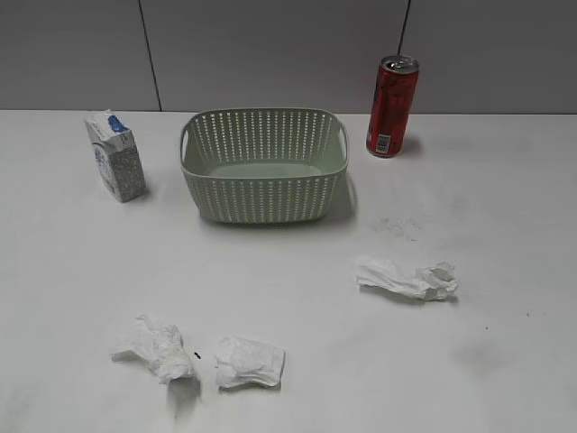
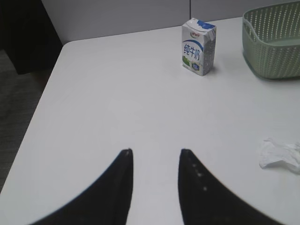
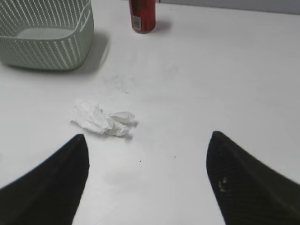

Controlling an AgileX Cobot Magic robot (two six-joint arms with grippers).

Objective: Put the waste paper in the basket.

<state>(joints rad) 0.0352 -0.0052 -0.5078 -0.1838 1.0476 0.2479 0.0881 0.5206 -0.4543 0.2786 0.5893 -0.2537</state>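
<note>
Three waste paper wads (image 1: 407,280) on tabletop (image 1: 505,216) | basket (image 1: 263,165) empty | both hands, left hand (image 2: 154,161) and right hand (image 3: 147,150), open, hold nothing | we risk pinching only a loose fold.

Your left end effector (image 2: 154,157) hangs above the desk (image 2: 117,103) with its two dark fingers (image 2: 117,187) only slightly parted, nothing between them; your right end effector (image 3: 147,140) is spread way wider, also holding nothing; neither arm shows in the exterior view.

Carton (image 1: 115,155), can (image 1: 391,105) flanking basket (image 1: 263,204).
</note>
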